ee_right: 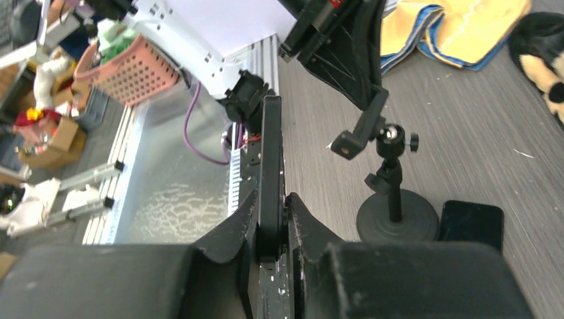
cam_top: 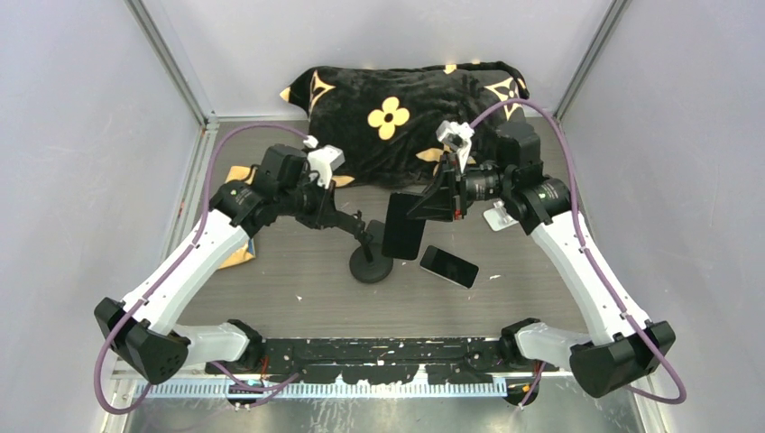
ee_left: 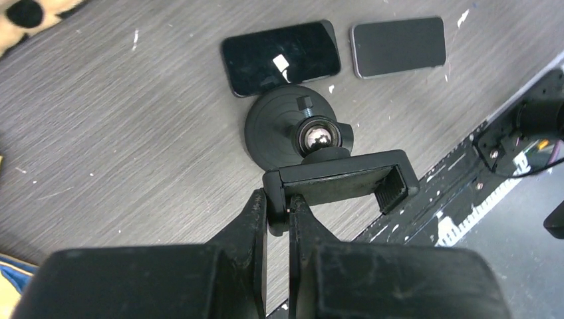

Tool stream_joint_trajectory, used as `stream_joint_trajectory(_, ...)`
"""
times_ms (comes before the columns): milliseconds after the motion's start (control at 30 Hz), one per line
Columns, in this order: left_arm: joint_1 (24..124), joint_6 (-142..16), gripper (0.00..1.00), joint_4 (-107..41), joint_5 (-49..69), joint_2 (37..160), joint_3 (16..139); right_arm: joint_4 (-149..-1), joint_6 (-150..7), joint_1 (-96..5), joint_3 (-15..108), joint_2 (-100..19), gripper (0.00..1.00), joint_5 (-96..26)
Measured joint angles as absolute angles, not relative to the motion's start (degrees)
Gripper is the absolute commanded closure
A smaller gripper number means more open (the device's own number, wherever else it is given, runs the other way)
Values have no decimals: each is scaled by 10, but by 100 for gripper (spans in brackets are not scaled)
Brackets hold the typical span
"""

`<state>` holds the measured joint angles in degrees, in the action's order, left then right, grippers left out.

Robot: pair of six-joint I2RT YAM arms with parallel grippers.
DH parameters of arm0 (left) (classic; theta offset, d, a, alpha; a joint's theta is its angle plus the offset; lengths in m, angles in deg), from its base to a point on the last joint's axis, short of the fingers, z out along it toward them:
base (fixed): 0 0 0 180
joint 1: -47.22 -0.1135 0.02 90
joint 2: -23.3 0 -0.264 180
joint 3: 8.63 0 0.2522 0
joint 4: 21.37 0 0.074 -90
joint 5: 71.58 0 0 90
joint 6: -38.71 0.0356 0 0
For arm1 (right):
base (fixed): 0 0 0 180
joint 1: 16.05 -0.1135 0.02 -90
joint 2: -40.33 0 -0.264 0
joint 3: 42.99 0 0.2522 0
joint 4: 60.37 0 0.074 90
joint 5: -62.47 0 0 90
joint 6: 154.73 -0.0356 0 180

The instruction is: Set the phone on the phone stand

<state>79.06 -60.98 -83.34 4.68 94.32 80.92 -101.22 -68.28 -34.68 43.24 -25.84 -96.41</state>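
Phones (cam_top: 401,227) (cam_top: 448,266), three; phone stand (cam_top: 371,267), one

Clutter around the grey worktop (cam_top: 298,289)

A black plush cushion (cam_top: 397,108) with yellow flower prints lies at the far edge. A yellow cloth (ee_right: 459,26) with blue trim sits crumpled at the left. Two spare phones lie flat, screens dark. Off the worktop stands a pink basket (ee_right: 133,66).

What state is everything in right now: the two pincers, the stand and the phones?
Phone stand: upright, cradle empty.
Left pincer: shut on phone stand's cradle.
Phone: in the air, off the stand.
Right pincer: shut on phone.
Other two phones: flat on table.
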Motion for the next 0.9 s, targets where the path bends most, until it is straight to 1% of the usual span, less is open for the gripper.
stream_joint_trajectory(233, 870, -568, 99, -832, 61, 931, 797, -1068, -573, -422, 470, -291, 99, -961)
stream_joint_trajectory(333, 897, -556, 100, -812, 57, 918, 784, -1069, -534, -454, 471, -294, 99, -961)
stream_joint_trajectory(467, 904, -553, 99, -783, 29, 912, 764, -1040, -509, -497, 470, -294, 99, -959)
stream_joint_trajectory(633, 904, -553, 99, -762, 13, 912, 750, -949, -531, -546, 458, -294, 99, -955)
stream_joint_trajectory(767, 904, -555, 99, -741, -5, 912, 742, -819, -595, -574, 409, -295, 99, -943)
stream_joint_trajectory(900, 904, -558, 100, -724, -25, 911, 741, -725, -646, -585, 361, -301, 99, -927)
